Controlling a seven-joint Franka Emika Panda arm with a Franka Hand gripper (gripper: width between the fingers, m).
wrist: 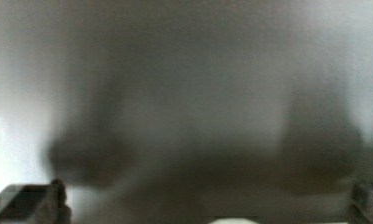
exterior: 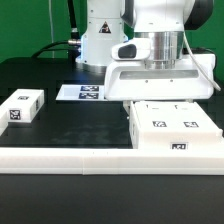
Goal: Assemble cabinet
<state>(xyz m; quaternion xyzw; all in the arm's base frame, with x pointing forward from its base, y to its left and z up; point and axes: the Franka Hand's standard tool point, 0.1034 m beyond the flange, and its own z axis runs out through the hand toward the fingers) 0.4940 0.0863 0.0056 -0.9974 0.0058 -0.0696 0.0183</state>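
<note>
Cabinet body (exterior: 175,125) is sitting at the lower right of the exterior frame on the black surface (exterior: 80,125), and my arm (exterior: 160,45) is hanging directly over it. A smaller tagged panel (exterior: 22,106) is lying at the left edge, well apart, the marker board (exterior: 80,92) lying between them. In the wrist view my fingers (wrist: 32,203) are showing as two dark tips spread wide, a dark grey blur filling the gap, clamping nothing.

You have on hand: cabinet (exterior: 172,128), smooth white plastic, faintly glossy; small panel (exterior: 22,106), same plastic; worktop (exterior: 75,125), matt black; marker board (exterior: 80,92), flat white.
</note>
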